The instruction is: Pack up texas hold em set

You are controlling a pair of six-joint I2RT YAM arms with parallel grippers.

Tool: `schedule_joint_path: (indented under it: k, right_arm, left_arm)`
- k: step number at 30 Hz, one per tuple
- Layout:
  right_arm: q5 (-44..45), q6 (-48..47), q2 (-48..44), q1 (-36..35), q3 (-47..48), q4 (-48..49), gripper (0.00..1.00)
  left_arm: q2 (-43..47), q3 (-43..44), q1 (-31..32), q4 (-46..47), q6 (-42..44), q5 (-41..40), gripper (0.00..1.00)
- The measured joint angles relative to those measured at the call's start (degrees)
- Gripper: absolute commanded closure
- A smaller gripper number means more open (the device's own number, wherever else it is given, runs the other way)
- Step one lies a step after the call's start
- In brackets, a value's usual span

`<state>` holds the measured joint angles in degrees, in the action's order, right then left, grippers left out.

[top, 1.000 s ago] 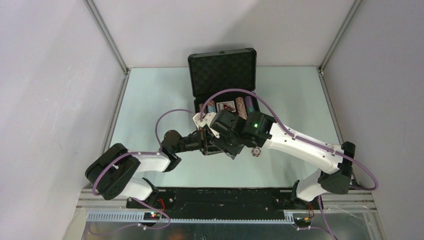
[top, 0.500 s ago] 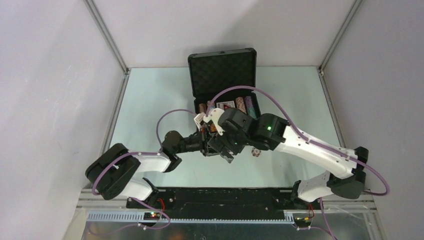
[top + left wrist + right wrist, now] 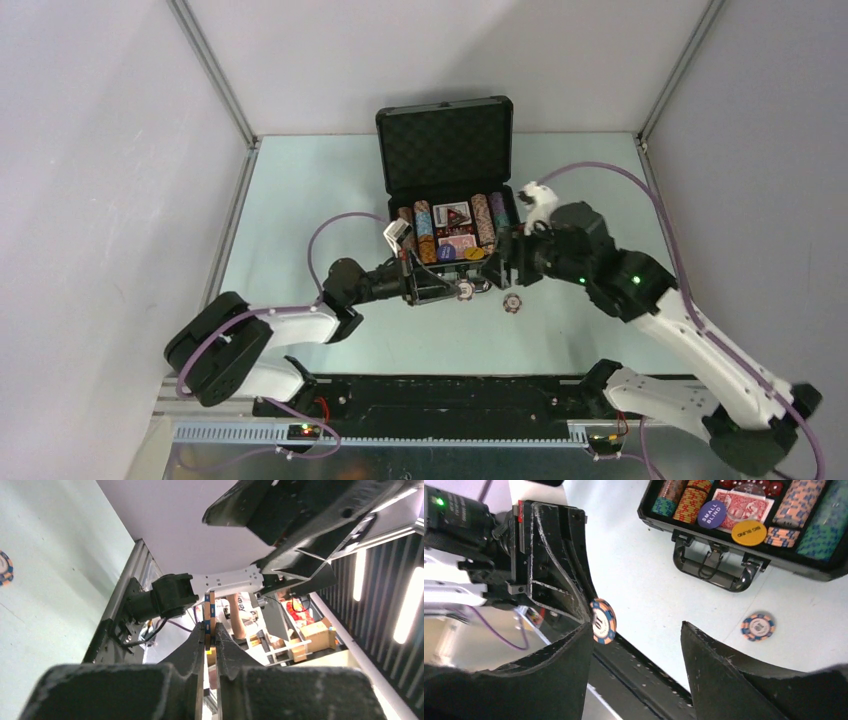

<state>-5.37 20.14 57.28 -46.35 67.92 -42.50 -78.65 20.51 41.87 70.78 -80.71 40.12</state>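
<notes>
Left gripper (image 3: 210, 632) pinches 1 orange-blue striped poker chip (image 3: 603, 621) on edge. Right gripper (image 3: 636, 626) fingers wide, empty. 1 matching chip (image 3: 512, 303) flat on pale green table (image 3: 300, 200) near open black foam-lined briefcase (image 3: 445, 130).

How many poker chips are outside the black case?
2. The first chip is pinched on edge in the left gripper; the second chip lies flat on the table near the case handle. More may be hidden from view.
</notes>
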Motion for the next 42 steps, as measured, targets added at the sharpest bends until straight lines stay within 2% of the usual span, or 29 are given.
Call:
schedule_joint_path:
  k: [5,11,20,24,28,40,42]
  right_arm:
    - [-8.85,8.00,-9.35,6.05,-9.22,6.73,0.39]
    - [-14.88,13.16,-11.54,7.82,-13.35,12.63,0.49]
    - [-22.91,18.93,-12.37,10.23,-20.13,22.51,0.53]
    - [-25.24,19.98,-11.19,10.25,-20.65,25.27,0.54]
    - [-26.64,20.41,-10.23,10.25,-20.74,27.06,0.60]
    - [-28.20,20.79,-9.03,10.36,-21.22,29.70,0.63]
    - [-28.41,20.81,-8.68,10.36,-21.27,30.10,0.66]
  left_arm:
    - [4.44,0.87,0.00,-4.31,4.37,-2.67,1.00]
    - [6.69,2.84,0.00,-6.23,7.43,-3.96,1.00]
    - [7.45,2.95,0.00,-8.17,7.89,-3.96,1.00]
    - [7.85,2.95,0.00,-8.33,7.89,-3.93,1.00]
    - [7.93,2.95,0.00,-8.37,7.87,-3.91,1.00]
    - [9.33,2.95,0.00,-8.41,7.82,-3.69,1.00]
    - [9.62,2.95,0.00,-8.39,7.82,-3.67,1.00]
